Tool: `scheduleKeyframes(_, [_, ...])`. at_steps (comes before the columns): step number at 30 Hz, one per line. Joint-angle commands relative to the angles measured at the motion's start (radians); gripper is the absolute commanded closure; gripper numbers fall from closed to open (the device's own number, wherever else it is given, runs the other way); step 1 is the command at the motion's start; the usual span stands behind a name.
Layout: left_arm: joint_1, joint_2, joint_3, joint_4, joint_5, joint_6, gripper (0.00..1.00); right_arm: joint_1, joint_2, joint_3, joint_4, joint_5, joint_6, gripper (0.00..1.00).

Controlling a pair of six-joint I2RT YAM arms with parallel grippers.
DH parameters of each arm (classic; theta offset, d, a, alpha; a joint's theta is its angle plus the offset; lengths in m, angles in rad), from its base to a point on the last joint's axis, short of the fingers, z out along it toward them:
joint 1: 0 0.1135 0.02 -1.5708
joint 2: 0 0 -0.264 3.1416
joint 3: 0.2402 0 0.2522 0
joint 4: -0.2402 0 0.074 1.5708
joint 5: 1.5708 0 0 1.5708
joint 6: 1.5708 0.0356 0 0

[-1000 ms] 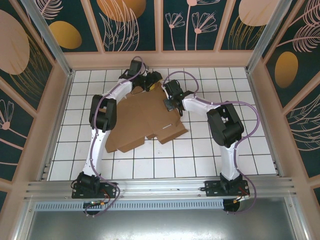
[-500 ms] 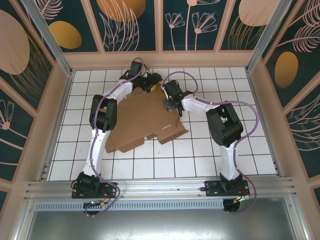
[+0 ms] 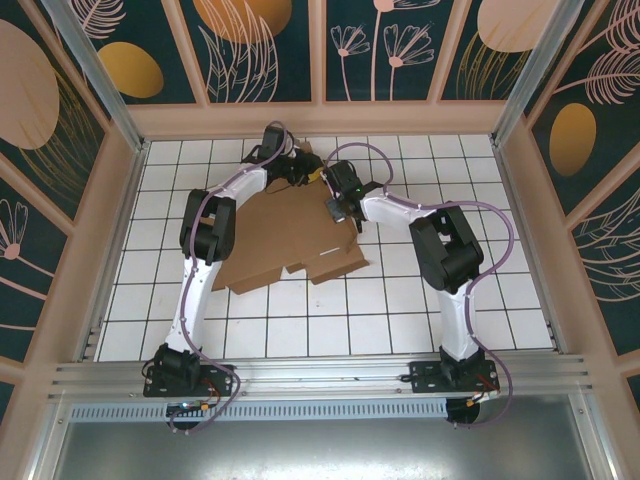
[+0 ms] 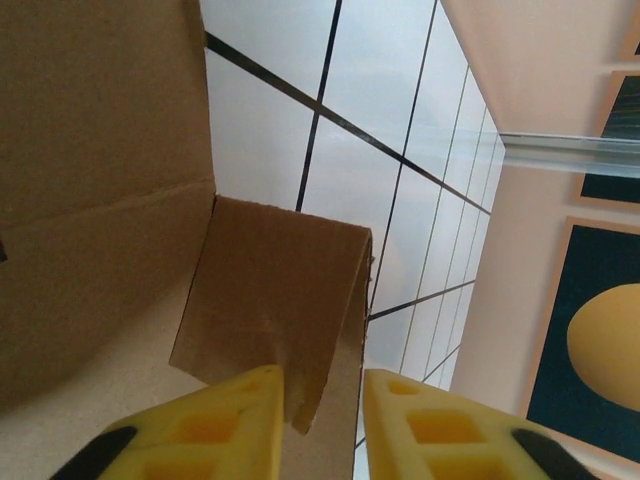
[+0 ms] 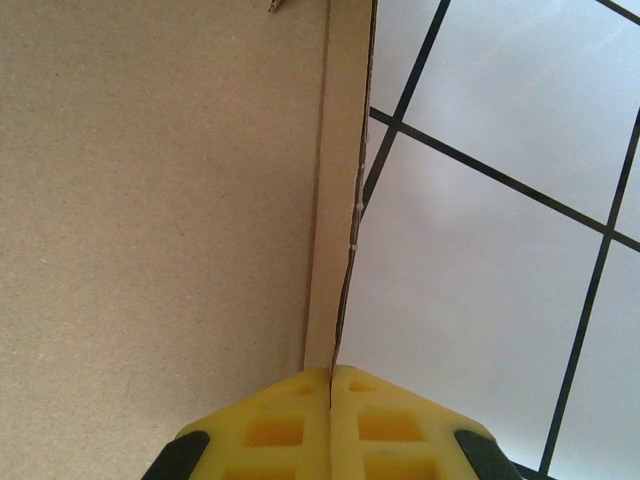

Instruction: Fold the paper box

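Paper box [image 3: 290, 235] mostly flat on far table [image 3: 420, 320]. Right gripper [image 5: 330, 375] clamped on its edge; left gripper [image 4: 322, 385] straddling a raised flap [image 4: 280, 300], grip unclear. Looks like early folding; needs flap creased over next.

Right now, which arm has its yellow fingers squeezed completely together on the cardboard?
The right arm's fingers: they meet with no gap, pinching the edge of the paper box. The left arm's fingers stand apart, a flap poking between them.
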Motion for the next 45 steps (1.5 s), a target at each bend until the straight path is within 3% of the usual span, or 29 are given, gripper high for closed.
scheduleKeyframes(1, [-0.023, -0.019, -0.003, 0.032, 0.062, -0.016, 0.80, 0.018, 0.022, 0.033, 0.015, 0.012, -0.024, 1.00])
scheduleKeyframes(5, [-0.025, -0.019, -0.016, 0.059, 0.081, -0.038, 0.82, 0.017, 0.022, 0.036, 0.015, 0.011, -0.021, 1.00])
scheduleKeyframes(8, [-0.024, -0.022, -0.041, 0.119, 0.109, -0.085, 0.74, 0.018, 0.021, 0.034, 0.020, 0.007, -0.020, 1.00])
scheduleKeyframes(16, [-0.025, -0.031, -0.091, 0.257, 0.157, -0.173, 0.67, 0.014, 0.010, 0.022, 0.024, 0.001, -0.011, 1.00])
scheduleKeyframes(21, [-0.017, -0.097, -0.081, 0.125, 0.072, -0.010, 0.53, -0.013, -0.037, -0.037, 0.046, 0.005, -0.002, 1.00])
scheduleKeyframes(31, [0.013, -0.369, -0.348, 0.110, -0.169, 0.299, 0.15, -0.053, -0.136, -0.167, 0.096, -0.001, -0.012, 1.00])
scheduleKeyframes(35, [0.039, -0.429, -0.383, 0.041, -0.273, 0.464, 0.08, -0.051, -0.167, -0.202, 0.116, -0.011, -0.045, 1.00])
scheduleKeyframes(39, [0.058, -0.431, -0.368, -0.053, -0.340, 0.739, 0.01, -0.083, -0.178, -0.211, 0.114, -0.018, -0.055, 1.00])
scheduleKeyframes(42, [0.060, -0.414, -0.375, -0.082, -0.390, 0.940, 0.02, -0.085, -0.179, -0.211, 0.110, -0.021, -0.056, 1.00])
scheduleKeyframes(45, [0.066, -0.378, -0.331, -0.173, -0.400, 1.039, 0.05, -0.085, -0.182, -0.216, 0.103, -0.016, -0.053, 1.00])
